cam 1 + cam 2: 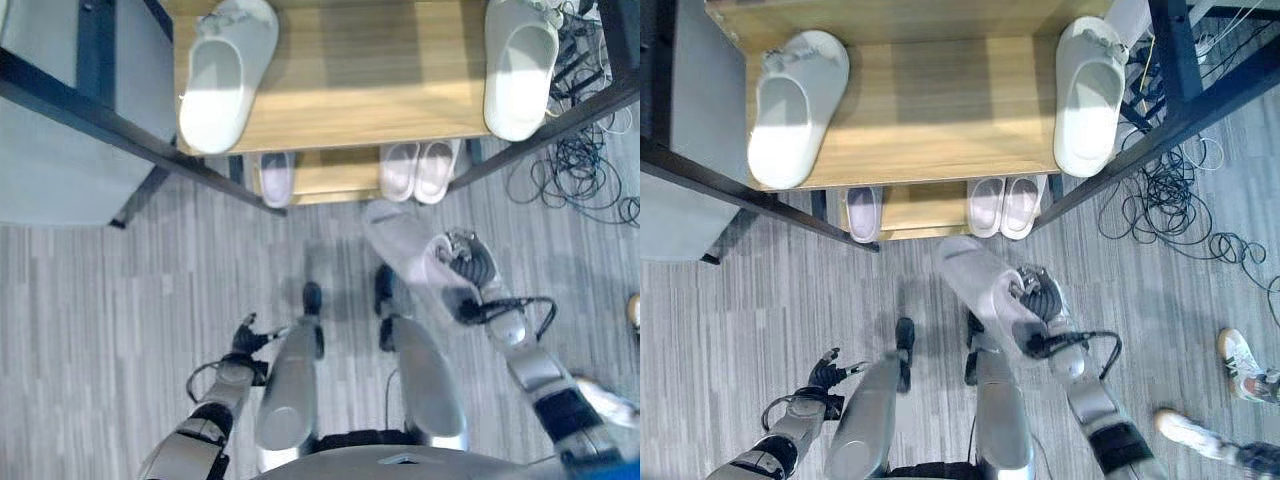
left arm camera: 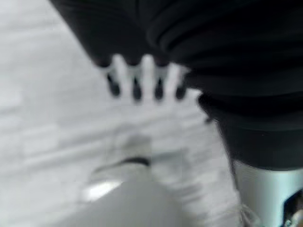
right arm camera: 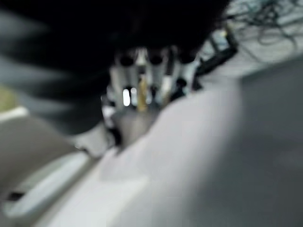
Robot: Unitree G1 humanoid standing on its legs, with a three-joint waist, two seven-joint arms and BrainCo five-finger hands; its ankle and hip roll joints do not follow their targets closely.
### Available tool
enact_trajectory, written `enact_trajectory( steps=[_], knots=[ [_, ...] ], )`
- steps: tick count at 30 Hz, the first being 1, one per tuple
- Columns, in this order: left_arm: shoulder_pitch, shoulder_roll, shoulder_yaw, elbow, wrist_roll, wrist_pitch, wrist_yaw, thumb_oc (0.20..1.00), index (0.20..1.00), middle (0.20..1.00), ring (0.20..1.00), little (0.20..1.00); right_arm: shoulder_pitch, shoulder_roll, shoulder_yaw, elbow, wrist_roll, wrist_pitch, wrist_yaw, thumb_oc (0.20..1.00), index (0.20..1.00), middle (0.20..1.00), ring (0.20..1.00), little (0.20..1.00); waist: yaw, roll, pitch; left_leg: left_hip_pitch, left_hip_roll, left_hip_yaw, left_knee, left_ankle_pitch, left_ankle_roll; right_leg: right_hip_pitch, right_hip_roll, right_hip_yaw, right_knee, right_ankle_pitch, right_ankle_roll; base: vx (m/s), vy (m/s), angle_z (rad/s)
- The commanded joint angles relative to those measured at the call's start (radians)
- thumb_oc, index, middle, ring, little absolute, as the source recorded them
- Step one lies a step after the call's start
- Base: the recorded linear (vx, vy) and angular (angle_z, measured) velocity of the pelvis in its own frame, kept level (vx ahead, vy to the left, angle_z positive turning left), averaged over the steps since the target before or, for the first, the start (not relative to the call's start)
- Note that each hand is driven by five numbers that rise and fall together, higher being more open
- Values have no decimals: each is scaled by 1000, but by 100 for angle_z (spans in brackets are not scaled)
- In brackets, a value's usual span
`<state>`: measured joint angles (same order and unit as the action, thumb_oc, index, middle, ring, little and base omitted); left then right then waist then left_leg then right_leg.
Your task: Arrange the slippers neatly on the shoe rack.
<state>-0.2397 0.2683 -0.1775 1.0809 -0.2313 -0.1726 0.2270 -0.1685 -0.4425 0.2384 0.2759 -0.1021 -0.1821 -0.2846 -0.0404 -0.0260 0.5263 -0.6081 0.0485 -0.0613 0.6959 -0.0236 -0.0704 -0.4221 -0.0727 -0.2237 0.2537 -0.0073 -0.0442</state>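
Grey striped carpet point(image 1: 120, 290) runs beneath a dark-framed shoe rack point(image 1: 90, 115) with a wooden top shelf point(image 1: 360, 80) and a lower shelf point(image 1: 330, 175) visible under its front edge. On the top shelf, one white slipper point(image 1: 225, 70) lies at the left end and another white slipper point(image 1: 520, 65) at the right end, heels overhanging the front edge; the shelf between them is bare wood. On the lower shelf, a single pale slipper point(image 1: 276, 178) sits left and a pair of pale slippers point(image 1: 420, 170) sits right, toes hidden under the top shelf. The right hand point(image 1: 465, 265) is closed on a pale lilac slipper point(image 1: 405, 250), held in the air in front of the rack, below the shelf edge; fingers curl over its rim, motion-blurred. The left hand point(image 1: 248, 335) hangs low beside the body with relaxed fingers point(image 2: 135, 78), holding nothing. A tangle of black cables point(image 1: 580, 170) lies on the floor right of the rack. A person's shoes point(image 1: 1240, 355) show at the right margin, partly cut off.
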Motion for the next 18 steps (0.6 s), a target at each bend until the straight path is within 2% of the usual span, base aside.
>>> enact_trajectory(
  steps=[1, 3, 4, 5, 6, 7, 8, 10, 11, 12, 14, 18],
  knots=[
    [46, -18, 5, -103, -86, -56, 58, 1000, 1000, 1000, 1000, 1000, 38, -30, -23, -133, 25, -62, -65, 200, 200, 200, 200, 200, 16, -4, -6, 57, 62, 82, -171, -115, 44, -8, -38, 0, 68, -112, 102, 280, -38, 49],
    [31, -7, 12, -115, -132, -71, 82, 1000, 1000, 1000, 1000, 1000, 21, -19, -9, -116, 23, -56, -107, 200, 200, 200, 200, 200, 50, -14, -6, 9, 115, 65, -369, 40, 13, -44, -41, -10, 119, -131, 104, 161, 144, 49],
    [16, 12, 40, -97, -142, -80, 112, 1000, 1000, 1000, 1000, 1000, 15, 0, -2, -108, 18, -57, -121, 200, 200, 200, 200, 200, 58, -27, -6, 16, 133, 49, -467, 71, 2, -84, -49, 3, 180, -152, 123, 141, 183, 11],
    [16, 13, 40, -96, -142, -80, 111, 1000, 1000, 1000, 1000, 1000, 15, 1, -2, -109, 18, -57, -121, 200, 200, 200, 200, 200, 58, -30, -6, 17, 132, 51, -470, 72, 2, -86, -51, 5, 183, -154, 124, 148, 213, -19],
    [9, 19, 59, -86, -169, -94, 138, 1000, 1000, 1000, 1000, 1000, 12, 8, 17, -100, 20, -62, -124, 200, 200, 200, 200, 200, 61, -33, -6, 2, 121, 39, -458, 66, -3, -119, -52, 9, 217, -156, 132, 72, 163, -41],
    [-23, 29, 74, -83, -212, -112, 153, 1000, 1000, 1000, 1000, 1000, -6, 15, 30, -90, 22, -66, -142, 200, 200, 200, 200, 200, 54, -48, -6, -88, 94, 36, -377, 34, 1, -199, -77, 24, 287, -165, 139, 70, 166, -38],
    [-25, 30, 75, -82, -213, -112, 152, 1000, 1000, 1000, 1000, 1000, -9, 16, 30, -89, 22, -66, -142, 200, 200, 200, 200, 200, 53, -49, -6, -94, 93, 35, -370, 30, 2, -205, -79, 24, 293, -168, 139, 51, 150, -34],
    [-44, 46, 104, -86, -254, -131, 168, 1000, 1000, 1000, 1000, 1000, -23, 26, 41, -96, 19, -68, -149, 200, 200, 200, 200, 200, 50, -66, -6, -171, 64, 26, -260, -11, 12, -269, -89, 42, 350, -180, 134, 46, 86, -30],
    [-44, 46, 104, -86, -254, -131, 168, 1000, 1000, 1000, 1000, 1000, -23, 26, 41, -96, 19, -68, -149, 200, 200, 200, 200, 200, 50, -66, -6, -172, 64, 26, -259, -11, 12, -269, -89, 42, 350, -180, 134, 78, 145, -13],
    [-54, 62, 133, -82, -279, -151, 188, 1000, 1000, 1000, 1000, 1000, -25, 28, 50, -94, 11, -76, -161, 200, 200, 200, 200, 200, 48, -76, -6, -247, 54, 23, -157, -61, 29, -323, -100, 44, 409, -197, 134, 79, 132, 21],
    [-58, 62, 164, -88, -322, -174, 201, 1000, 1000, 1000, 1000, 1000, -38, 37, 55, -87, 10, -84, -184, 200, 200, 200, 200, 200, 51, -81, -6, -345, 46, 15, -44, -118, 48, -401, -116, 51, 481, -218, 133, 90, 170, 19],
    [-68, 55, 176, -86, -340, -188, 199, 1000, 1000, 1000, 1000, 1000, -38, 38, 52, -101, -19, -91, -201, 200, 200, 200, 200, 200, 45, -84, -6, -428, 38, 4, 39, -162, 63, -471, -126, 46, 545, -247, 133, 32, 58, 8]
  ],
)
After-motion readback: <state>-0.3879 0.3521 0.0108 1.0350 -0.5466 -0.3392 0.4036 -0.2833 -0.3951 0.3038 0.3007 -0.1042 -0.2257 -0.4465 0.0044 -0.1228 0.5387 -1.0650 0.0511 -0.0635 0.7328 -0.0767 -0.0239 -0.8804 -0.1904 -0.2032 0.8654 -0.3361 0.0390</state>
